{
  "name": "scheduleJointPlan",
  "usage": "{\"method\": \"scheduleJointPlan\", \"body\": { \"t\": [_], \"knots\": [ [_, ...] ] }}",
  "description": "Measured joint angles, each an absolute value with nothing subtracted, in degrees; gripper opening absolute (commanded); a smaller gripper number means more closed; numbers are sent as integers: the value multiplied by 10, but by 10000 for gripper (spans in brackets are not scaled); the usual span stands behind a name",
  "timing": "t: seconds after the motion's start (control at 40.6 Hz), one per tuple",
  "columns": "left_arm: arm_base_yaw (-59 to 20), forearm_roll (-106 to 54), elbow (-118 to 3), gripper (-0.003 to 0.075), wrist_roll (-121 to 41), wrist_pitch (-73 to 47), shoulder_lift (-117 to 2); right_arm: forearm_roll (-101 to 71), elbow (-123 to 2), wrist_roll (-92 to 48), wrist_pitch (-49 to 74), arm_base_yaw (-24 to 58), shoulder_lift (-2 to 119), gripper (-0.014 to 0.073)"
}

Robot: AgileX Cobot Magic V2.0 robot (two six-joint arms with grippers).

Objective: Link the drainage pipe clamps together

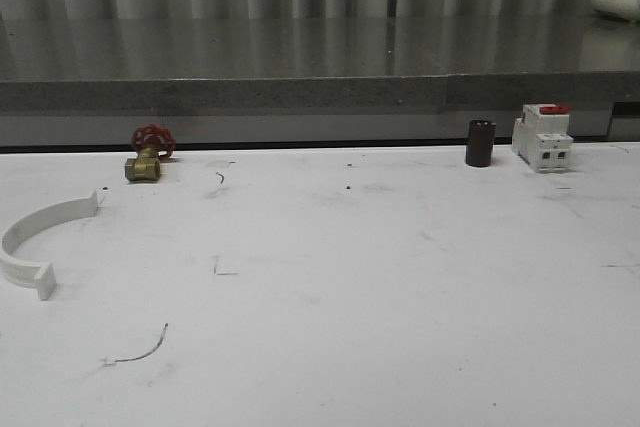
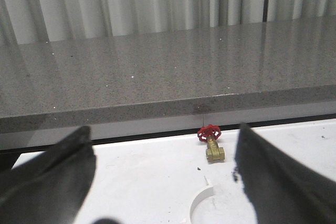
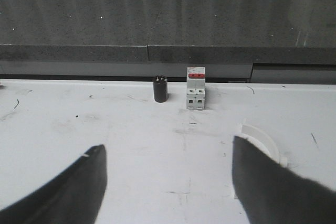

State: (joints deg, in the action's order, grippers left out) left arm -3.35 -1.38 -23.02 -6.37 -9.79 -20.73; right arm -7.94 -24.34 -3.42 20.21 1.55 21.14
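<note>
White plastic half-ring clamp [image 1: 40,239] lies at the table's left edge; the second [image 3: 261,139] awaits the wide-spread right gripper [image 3: 168,192]. Left gripper [image 2: 165,182], equally parted, must grasp first.

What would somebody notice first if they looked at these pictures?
Probably the curved white clamp half lying on the white table at the far left. Then the little brass valve with a red wheel at the back left, and the white breaker with a red switch beside a dark cylinder at the back right.
</note>
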Motion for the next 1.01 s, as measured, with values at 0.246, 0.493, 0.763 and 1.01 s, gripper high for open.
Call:
{"method": "scheduleJointPlan", "body": {
  "t": [0.246,0.493,0.763,1.01],
  "knots": [
    [-33,-14,-230,615,-64,-98,-207,-77,-243,-34,202,16,211,591],
    [-33,-27,-251,519,-64,-143,-251,-77,-243,-34,202,16,211,591],
    [-31,-52,-367,500,-62,-291,-465,-77,-243,-34,202,16,211,591],
    [-8,-73,-454,500,-54,-335,-643,-77,-243,-34,202,16,211,591]
  ]
}}
